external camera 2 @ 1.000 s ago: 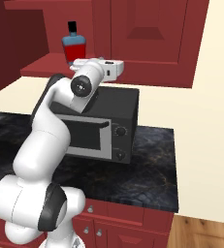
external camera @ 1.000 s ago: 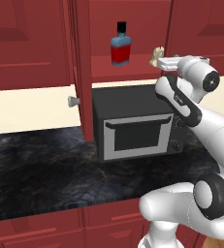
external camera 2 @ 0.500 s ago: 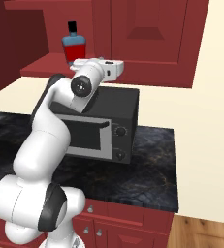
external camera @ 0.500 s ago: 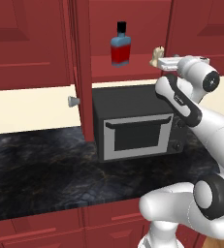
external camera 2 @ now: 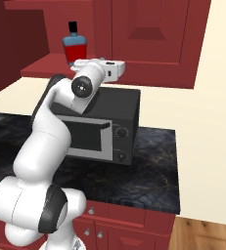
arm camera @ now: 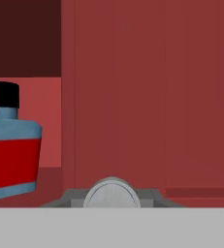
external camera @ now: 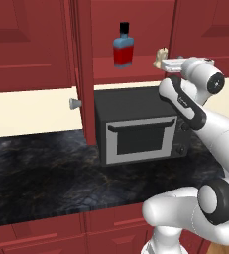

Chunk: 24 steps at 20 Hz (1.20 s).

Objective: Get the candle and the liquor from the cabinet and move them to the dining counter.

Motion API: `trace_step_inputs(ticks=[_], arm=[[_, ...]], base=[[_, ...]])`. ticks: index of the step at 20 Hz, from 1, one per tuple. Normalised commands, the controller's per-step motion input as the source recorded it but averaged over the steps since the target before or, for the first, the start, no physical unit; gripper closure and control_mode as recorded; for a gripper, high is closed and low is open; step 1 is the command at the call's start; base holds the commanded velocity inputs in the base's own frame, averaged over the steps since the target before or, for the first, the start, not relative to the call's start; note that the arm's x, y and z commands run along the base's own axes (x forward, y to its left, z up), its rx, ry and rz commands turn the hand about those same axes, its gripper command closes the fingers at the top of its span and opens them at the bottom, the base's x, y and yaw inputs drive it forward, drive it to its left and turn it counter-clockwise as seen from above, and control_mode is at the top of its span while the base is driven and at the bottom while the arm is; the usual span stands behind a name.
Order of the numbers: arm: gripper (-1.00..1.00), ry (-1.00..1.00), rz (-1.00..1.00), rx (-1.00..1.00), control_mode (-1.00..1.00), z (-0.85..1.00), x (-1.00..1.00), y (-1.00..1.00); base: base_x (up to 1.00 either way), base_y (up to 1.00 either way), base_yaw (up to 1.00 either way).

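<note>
1. Dark red wood all round: the cabinet hangs on the wall with its door swung open, and its red shelf sits just above a black microwave.
2. The liquor stands upright on that shelf, left of the arm's reach; it also shows at the left edge of the hand view.
3. The candle, a small cream lump, is at the right part of the shelf, right beside the tool.
4. The tool doesn't look closed on the candle, though the fingers themselves are mostly hidden.
5. The microwave rests on a black marbled table with red drawers beneath.
</note>
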Motion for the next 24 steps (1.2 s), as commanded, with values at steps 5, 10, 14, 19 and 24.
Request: trace_step_inputs(ticks=[5,10,14,19,24], arm=[[1.0,0.0,0.0,0.0,-1.0,0.0,0.0,0.0],[1.0,0.0,0.0,0.0,-1.0,0.0,0.0,0.0],[1.0,0.0,0.0,0.0,-1.0,-0.05,0.0,0.0],[1.0,0.0,0.0,0.0,-1.0,-0.01,-0.37,-0.15],[1.0,0.0,0.0,0.0,-1.0,0.0,-0.48,-0.41]], base=[[0.0,0.0,0.0],[0.0,0.0,0.0],[0.0,0.0,0.0],[0.0,0.0,0.0],[0.0,0.0,0.0]])
